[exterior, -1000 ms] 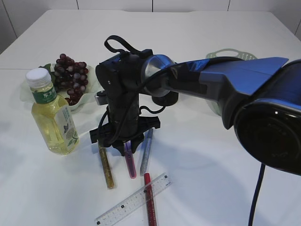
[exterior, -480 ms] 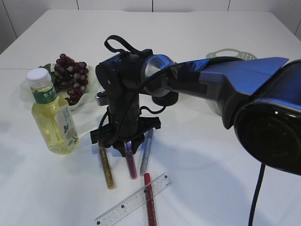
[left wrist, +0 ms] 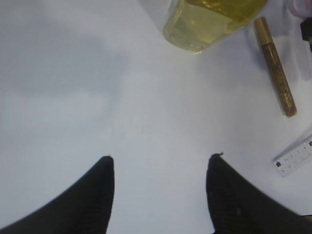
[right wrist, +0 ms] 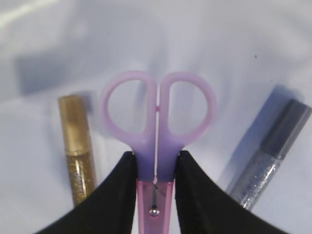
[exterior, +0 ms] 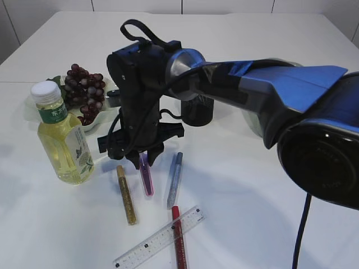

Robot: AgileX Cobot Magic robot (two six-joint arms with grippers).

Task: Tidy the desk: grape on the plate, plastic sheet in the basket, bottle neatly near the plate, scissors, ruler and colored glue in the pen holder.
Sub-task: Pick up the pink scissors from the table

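My right gripper (exterior: pixel 143 162) (right wrist: pixel 156 158) is shut on the purple scissors (exterior: pixel 147 180) (right wrist: pixel 157 122), just below the handles, and holds them hanging above the table. Under them lie a gold glue (exterior: pixel 126 195) (right wrist: pixel 77 146), a silver glue (exterior: pixel 175 179) (right wrist: pixel 270 156), a red glue (exterior: pixel 178 241) and the clear ruler (exterior: pixel 160 238). The bottle (exterior: pixel 60 137) stands upright beside the plate (exterior: pixel 107 107), which holds the grape (exterior: pixel 84 89). The black pen holder (exterior: pixel 197 111) stands behind the arm. My left gripper (left wrist: pixel 161 158) is open over bare table. The plastic sheet is out of view.
A pale green basket (exterior: pixel 275 63) at the back right is mostly hidden by the right arm. In the left wrist view the bottle's base (left wrist: pixel 214 19), the gold glue (left wrist: pixel 275 66) and a ruler end (left wrist: pixel 295 156) lie ahead and to the right.
My right gripper has risen and shifted slightly left with the scissors, lifting them off the table. The glue sticks, ruler and bottle have not moved.
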